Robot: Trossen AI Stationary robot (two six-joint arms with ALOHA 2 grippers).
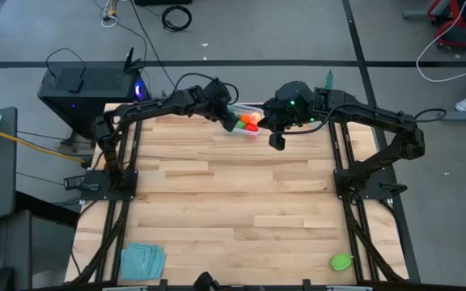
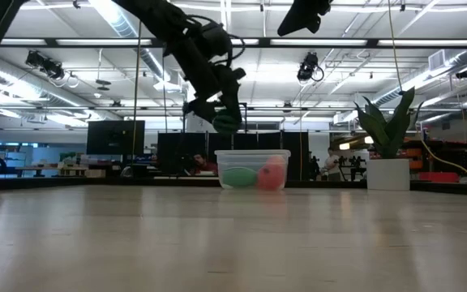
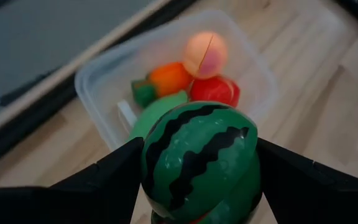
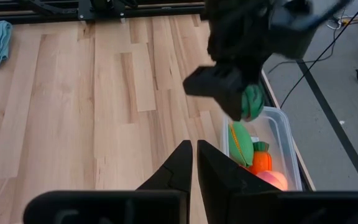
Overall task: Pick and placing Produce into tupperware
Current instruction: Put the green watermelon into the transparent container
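Note:
My left gripper (image 3: 197, 180) is shut on a dark-striped green toy watermelon (image 3: 199, 158) and hovers just above the clear tupperware (image 3: 98, 81) at the table's far edge. In the low view the watermelon (image 2: 227, 122) hangs clear above the box (image 2: 252, 170). Inside lie a peach-orange piece (image 3: 205, 54), an orange carrot (image 3: 168, 79), a red piece (image 3: 215, 90) and a green piece (image 3: 157, 112). My right gripper (image 4: 194, 155) is shut and empty, raised just right of the box (image 1: 249, 127). Another green piece (image 1: 341, 261) rests on the table near the near-right corner. My left gripper pinches the watermelon between its two fingers, one on each of its opposite sides (image 3: 148, 168). The fingers slant down from the table's left and near side. The watermelon is lifted clear, above the tupperware's near-left part (image 4: 252, 102).
A teal folded cloth (image 1: 141, 260) lies at the near-left corner. A spiky green plant in a white pot (image 2: 387, 154) stands right of the box at the far edge. Bare wooden tabletop (image 1: 233, 194) spreads across the middle.

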